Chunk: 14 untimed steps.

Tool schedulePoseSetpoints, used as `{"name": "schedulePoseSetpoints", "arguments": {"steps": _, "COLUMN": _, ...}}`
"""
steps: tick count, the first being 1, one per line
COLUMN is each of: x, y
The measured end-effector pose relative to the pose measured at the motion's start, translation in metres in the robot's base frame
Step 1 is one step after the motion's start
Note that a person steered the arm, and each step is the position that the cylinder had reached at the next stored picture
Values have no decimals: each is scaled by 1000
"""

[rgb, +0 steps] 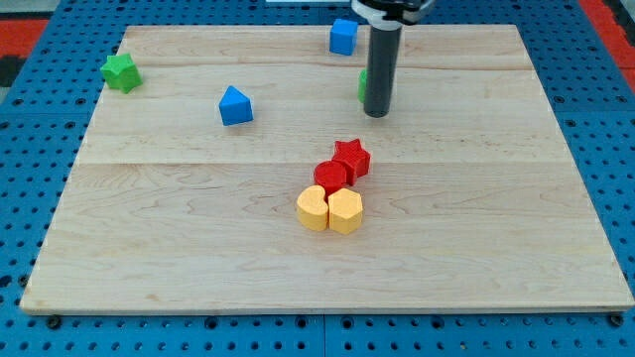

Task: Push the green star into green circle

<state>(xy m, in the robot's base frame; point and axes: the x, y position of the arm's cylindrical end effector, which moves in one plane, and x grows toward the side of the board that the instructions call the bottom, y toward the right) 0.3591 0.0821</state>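
In the camera view, my tip (376, 113) stands on the pale wooden worktop (476, 248) toward the view's top, right of centre; I carry no pincer at all, only a straight dark rod, so there is nothing to open or close and nothing is held; just behind the rod, at its left edge, a sliver of green (363, 84) shows, which I judge to be the green circle block, mostly hidden by the rod; the small green star block (120, 72) lies far off at the view's upper left corner of the worktop, well apart from my tip; so the star lies to the view's left of me and slightly higher, and the line from star to circle runs almost level toward the view's right; to push along it I judge I must get round to the star's left side; a blue wedge-like block (235, 105) sits just below that line; a blue cube (343, 36) sits above it.
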Motion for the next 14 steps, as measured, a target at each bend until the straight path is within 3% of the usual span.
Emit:
{"name": "schedulePoseSetpoints", "arguments": {"steps": 2, "x": -109, "y": -19}}
{"name": "schedulePoseSetpoints", "arguments": {"steps": 3, "x": -59, "y": 17}}
{"name": "schedulePoseSetpoints", "arguments": {"steps": 4, "x": 14, "y": -38}}
{"name": "schedulePoseSetpoints", "arguments": {"steps": 5, "x": 39, "y": -108}}
{"name": "schedulePoseSetpoints", "arguments": {"steps": 6, "x": 28, "y": -199}}
{"name": "schedulePoseSetpoints", "arguments": {"steps": 7, "x": -6, "y": -223}}
{"name": "schedulePoseSetpoints", "arguments": {"steps": 9, "x": -43, "y": -126}}
{"name": "schedulePoseSetpoints", "arguments": {"steps": 10, "x": -70, "y": -117}}
{"name": "schedulePoseSetpoints", "arguments": {"steps": 11, "x": -71, "y": -111}}
{"name": "schedulePoseSetpoints", "arguments": {"steps": 12, "x": -37, "y": -129}}
{"name": "schedulePoseSetpoints", "arguments": {"steps": 13, "x": 23, "y": -231}}
{"name": "schedulePoseSetpoints", "arguments": {"steps": 14, "x": -1, "y": -363}}
